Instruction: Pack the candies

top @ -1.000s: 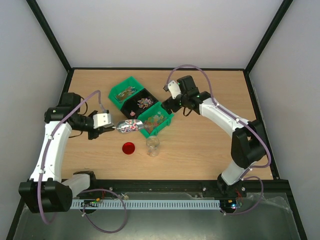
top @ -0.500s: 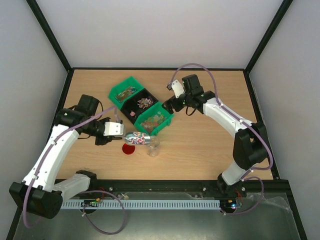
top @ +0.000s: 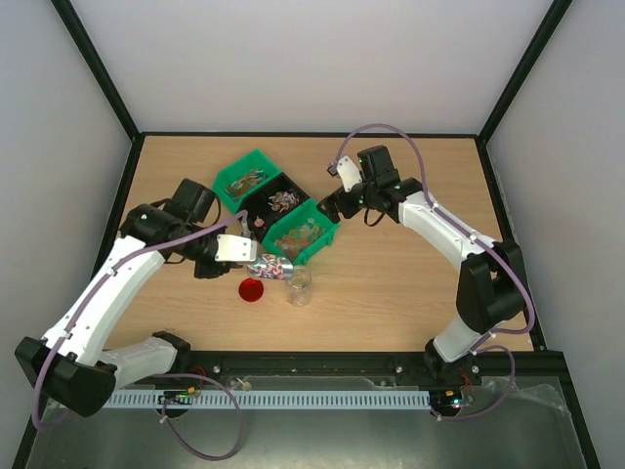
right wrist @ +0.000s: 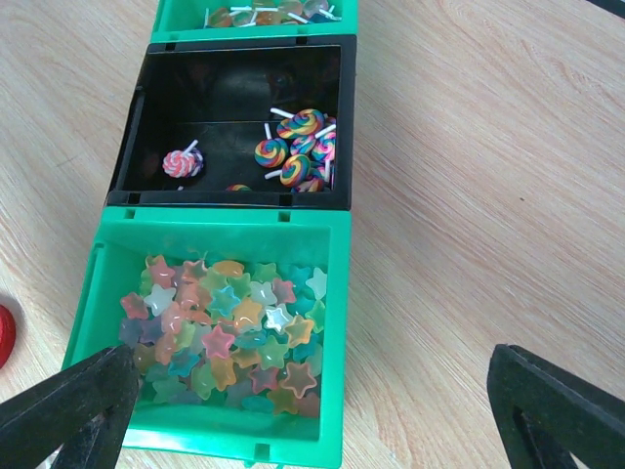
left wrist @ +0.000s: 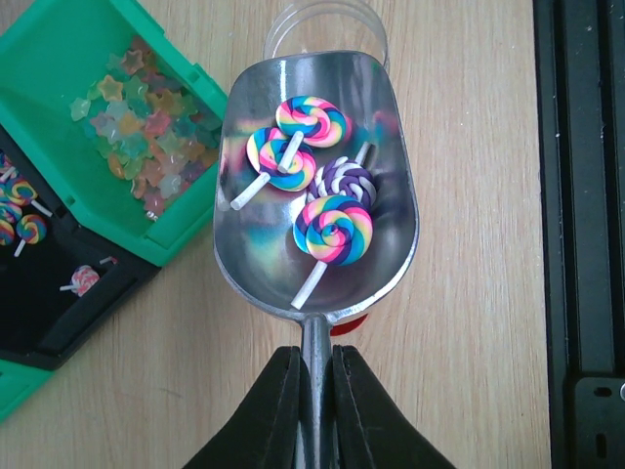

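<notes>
Lollipop candies (top: 272, 267) are riding in a silver scoop (top: 257, 260) in the overhead view, with the left gripper (top: 237, 250) pinching its handle. Ahead of those jaws the scoop's mouth is reaching toward a clear jar (top: 299, 283), and a red lid (top: 251, 289) is lying on the table just beside the scoop. The right gripper (top: 330, 205) is hovering next to a green bin (top: 319, 246); from here I cannot tell how its jaws are standing.

From the left wrist, the fingers (left wrist: 278, 410) are pressing on the scoop handle from both sides. Straight ahead of the jaws, four swirled lollipops are lying in the bowl, and the jar's rim is peeking out past the bowl's tip. Off to the left of the jaws, star candies (left wrist: 137, 127) are filling the green bin.

From the right wrist, the jaws are standing spread wide, gripping nothing. The green bin of stars is sitting between and ahead of them, a black bin (right wrist: 156, 107) holding more lollipops is touching it beyond, and a second green bin (right wrist: 176, 15) is sitting farthest out.
</notes>
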